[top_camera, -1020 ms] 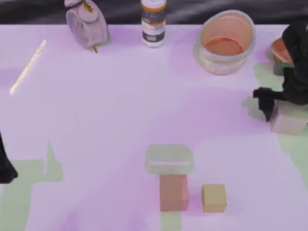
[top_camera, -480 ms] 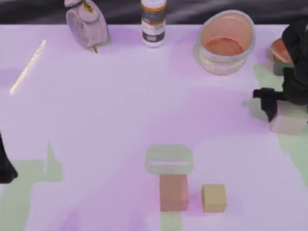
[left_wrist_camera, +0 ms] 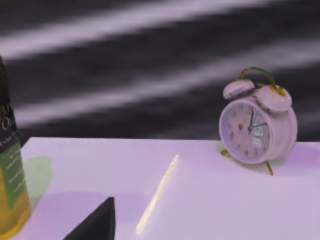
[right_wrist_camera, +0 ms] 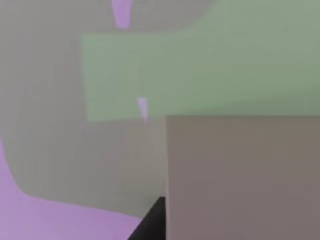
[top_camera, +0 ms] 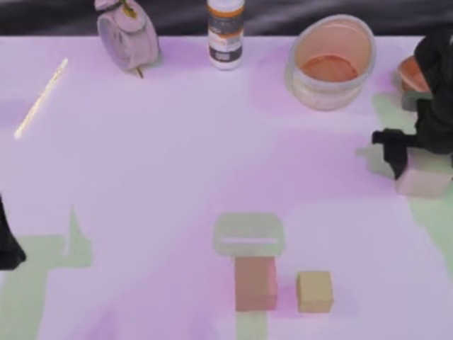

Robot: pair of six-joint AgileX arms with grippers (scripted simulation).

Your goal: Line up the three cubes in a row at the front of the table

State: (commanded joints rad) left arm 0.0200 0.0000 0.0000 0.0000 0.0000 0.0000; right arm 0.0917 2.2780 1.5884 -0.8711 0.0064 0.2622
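At right edge of table (top_camera: 177, 163), right gripper (top_camera: 417, 159) down over white cube (top_camera: 425, 183), one finger (top_camera: 393, 150) showing on its left side; can't tell whether closed on it. Near front centre, red cube (top_camera: 255, 282) and yellow cube (top_camera: 314, 291) side by side, small gap between. Left arm (top_camera: 7, 244) parked at left edge.

Bright, even light; soft green-tinted shadows on the table (top_camera: 177, 177); slight blur
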